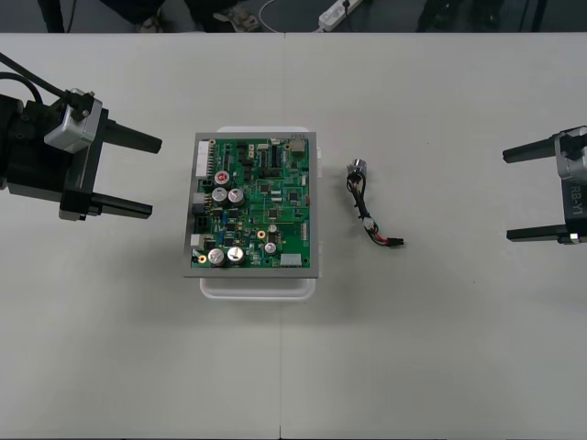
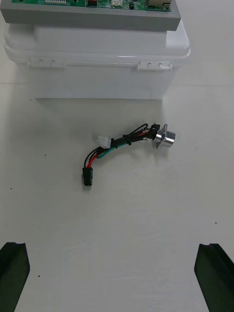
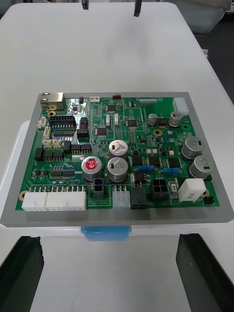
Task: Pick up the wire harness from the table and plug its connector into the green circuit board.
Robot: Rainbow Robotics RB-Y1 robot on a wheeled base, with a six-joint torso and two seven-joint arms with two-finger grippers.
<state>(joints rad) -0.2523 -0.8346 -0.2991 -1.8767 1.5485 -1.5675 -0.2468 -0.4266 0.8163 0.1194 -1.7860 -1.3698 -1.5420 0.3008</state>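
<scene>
The green circuit board (image 1: 255, 203) sits on its white base (image 1: 258, 284) in the middle of the table. The wire harness (image 1: 370, 216) lies flat on the table to the board's right, its round metal socket (image 1: 357, 169) at the far end and its small black plug (image 1: 395, 242) at the near end. From the right wrist the harness (image 2: 122, 145) lies between the base (image 2: 97, 63) and the gripper, with plug (image 2: 87, 176) and socket (image 2: 165, 137) both free. My left gripper (image 1: 130, 174) waits open left of the board. My right gripper (image 1: 518, 193) stands open at the right edge.
In the left wrist view the board (image 3: 117, 156) fills the middle ground, with the right gripper's fingertips (image 3: 111, 6) small beyond it. A white power strip (image 1: 337, 12) lies on the dark floor past the table's far edge.
</scene>
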